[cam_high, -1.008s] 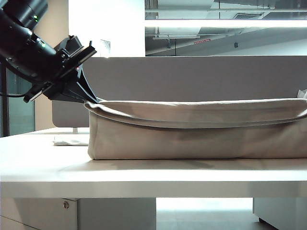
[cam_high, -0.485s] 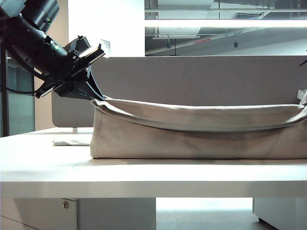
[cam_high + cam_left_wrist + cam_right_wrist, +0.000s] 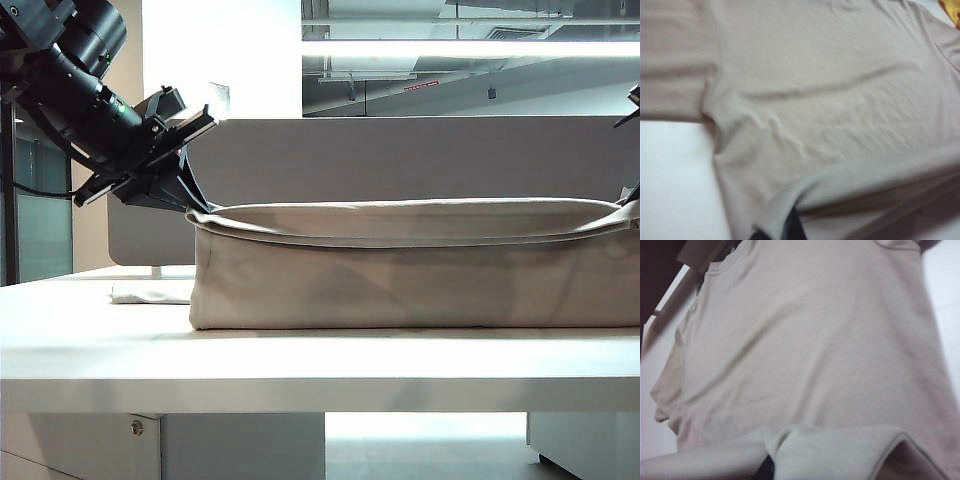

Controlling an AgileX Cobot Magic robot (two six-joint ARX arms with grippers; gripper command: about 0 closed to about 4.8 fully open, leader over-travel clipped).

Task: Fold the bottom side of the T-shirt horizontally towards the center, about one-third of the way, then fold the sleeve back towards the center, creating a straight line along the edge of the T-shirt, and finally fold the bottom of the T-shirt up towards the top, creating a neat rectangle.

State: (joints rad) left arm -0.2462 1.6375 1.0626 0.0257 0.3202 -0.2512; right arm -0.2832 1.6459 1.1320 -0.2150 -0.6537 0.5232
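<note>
Beige T-shirt (image 3: 410, 285) — one — between two clamped grippers: left gripper (image 3: 190, 205), right gripper (image 3: 632, 200).

The left arm (image 3: 70, 80) slants down from the upper left of the exterior view, black and cable-trailed, its wrist tilted toward the middle. At its tip the left gripper (image 3: 196, 208) has its jaws closed on the T-shirt (image 3: 400, 270), pinching a raised corner of cloth above the desk. The right gripper (image 3: 632, 195) (only a dark sliver at that view's right edge) is likewise clamped on the shirt's opposite corner, held at much the same height as its partner.
</note>
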